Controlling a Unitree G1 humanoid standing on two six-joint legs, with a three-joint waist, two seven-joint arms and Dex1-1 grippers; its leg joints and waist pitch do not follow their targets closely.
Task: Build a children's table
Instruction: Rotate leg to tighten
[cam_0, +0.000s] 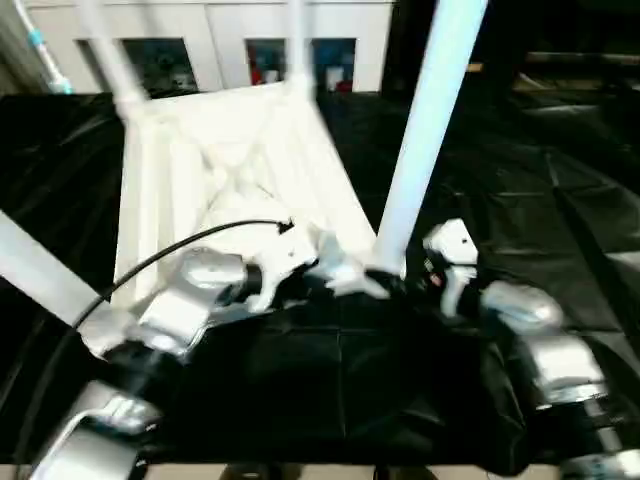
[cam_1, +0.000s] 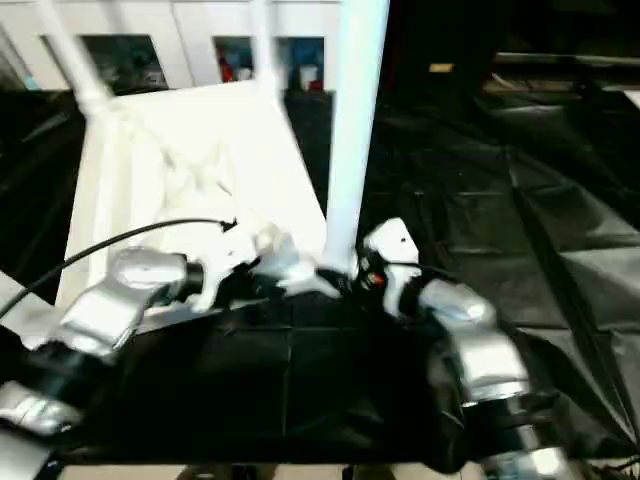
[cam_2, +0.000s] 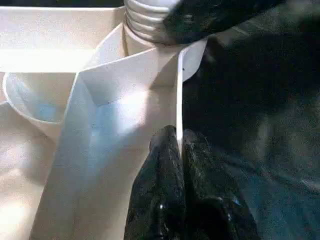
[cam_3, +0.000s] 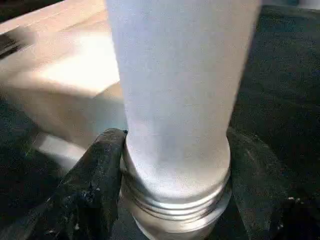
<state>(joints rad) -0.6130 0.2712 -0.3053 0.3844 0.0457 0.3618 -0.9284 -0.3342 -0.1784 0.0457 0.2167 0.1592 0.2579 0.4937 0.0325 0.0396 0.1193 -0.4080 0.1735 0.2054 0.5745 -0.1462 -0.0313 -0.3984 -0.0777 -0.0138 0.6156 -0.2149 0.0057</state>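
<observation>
The white table top (cam_0: 230, 150) lies upside down on the black cloth, ribs facing up. Three white legs stand in its corners: far left (cam_0: 110, 55), far right (cam_0: 296, 40) and near left (cam_0: 40, 270). A fourth leg (cam_0: 425, 120) stands at the near right corner. My right gripper (cam_3: 176, 140) is closed around it just above its threaded end (cam_3: 175, 205), one black finger on each side. My left gripper (cam_2: 178, 137) is shut on the thin upright rim (cam_2: 178, 100) of the top, right beside that corner.
Crinkled black cloth (cam_0: 340, 380) covers the whole work surface. White cabinets (cam_0: 220, 25) stand behind it. A black cable (cam_0: 180, 245) arcs over my left forearm. A pale strip of edge (cam_0: 300, 470) shows closest to me.
</observation>
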